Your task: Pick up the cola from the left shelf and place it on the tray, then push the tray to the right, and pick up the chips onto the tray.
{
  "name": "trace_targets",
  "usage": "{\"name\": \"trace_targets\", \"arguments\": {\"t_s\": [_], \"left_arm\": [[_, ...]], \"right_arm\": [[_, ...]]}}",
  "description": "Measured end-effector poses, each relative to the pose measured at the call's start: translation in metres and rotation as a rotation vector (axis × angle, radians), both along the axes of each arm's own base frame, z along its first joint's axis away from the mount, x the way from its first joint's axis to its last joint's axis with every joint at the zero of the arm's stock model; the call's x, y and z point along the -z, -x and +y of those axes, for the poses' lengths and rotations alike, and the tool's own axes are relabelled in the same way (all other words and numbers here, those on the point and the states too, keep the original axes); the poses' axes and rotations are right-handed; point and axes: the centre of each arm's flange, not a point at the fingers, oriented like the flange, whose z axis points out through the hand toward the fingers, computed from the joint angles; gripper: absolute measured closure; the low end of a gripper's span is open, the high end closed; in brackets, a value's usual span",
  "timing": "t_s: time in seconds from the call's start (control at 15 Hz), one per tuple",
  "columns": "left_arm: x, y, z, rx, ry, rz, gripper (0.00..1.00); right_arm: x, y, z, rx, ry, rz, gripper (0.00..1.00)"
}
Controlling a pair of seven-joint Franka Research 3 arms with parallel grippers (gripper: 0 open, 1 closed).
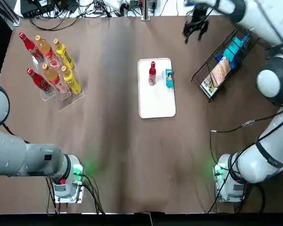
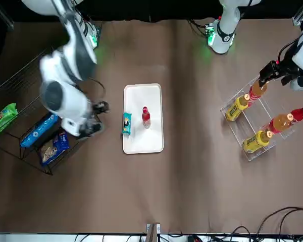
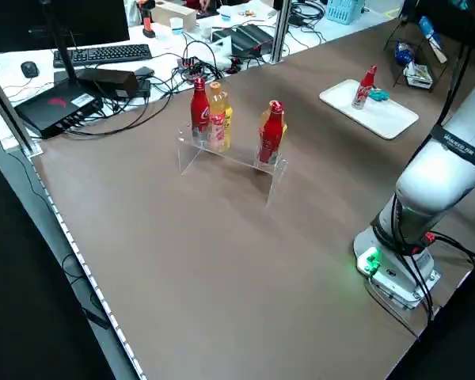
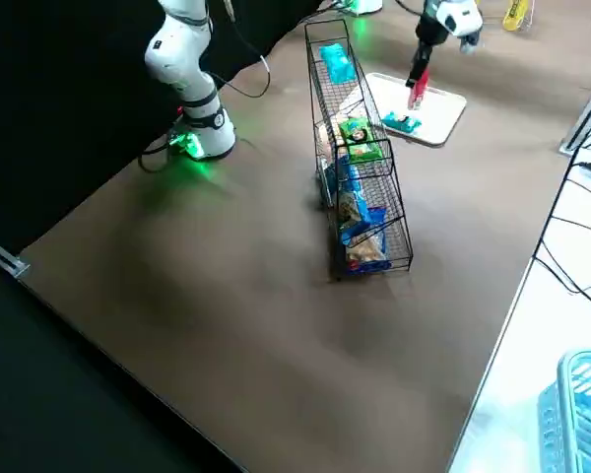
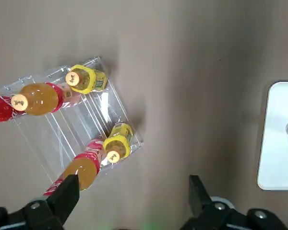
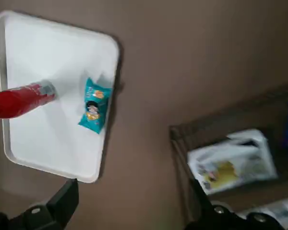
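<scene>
Closest in are the right gripper (image 6: 133,189) and its two fingers (image 6: 62,203). The jaws are spread wide and hold nothing. It hangs in the air past the far right corner of the tray (image 1: 156,106), over toward the basket (image 1: 203,81).

The cola (image 1: 152,74) stands upright on the tray's far half, near the middle. The chips (image 1: 169,78) lie flat just beside it on the right, close to the tray's right rim.

The basket sits right of the tray, apart from it, with several snack packets (image 1: 220,70) inside. The shelf (image 1: 68,100), a clear rack, stands well left of the tray. It carries six bottles (image 1: 52,75): two red, two orange and two yellow.

The left gripper (image 5: 133,184) hangs above the shelf, far left of the tray. Its jaws are also wide apart and empty.

Both arm bases sit at the table's near edge, one on each side of the tray.
</scene>
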Motion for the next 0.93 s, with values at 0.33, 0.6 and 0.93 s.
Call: {"name": "trace_targets", "arguments": {"t_s": [0.33,0.6,0.93], "left_arm": [[0.002,0.000,0.001,0.001,0.000,0.003,0.00],[0.002,0.000,-0.003,0.017,-0.008,0.003,0.00],[0.004,0.004,-0.032,0.095,-0.091,-0.003,0.00]], "right_arm": [[-0.117,0.014,-0.110,0.142,-0.009,-0.108,0.00],[-0.157,0.030,-0.131,0.167,-0.008,-0.175,0.00],[-0.163,0.041,-0.145,0.170,0.051,-0.208,0.00]]}}
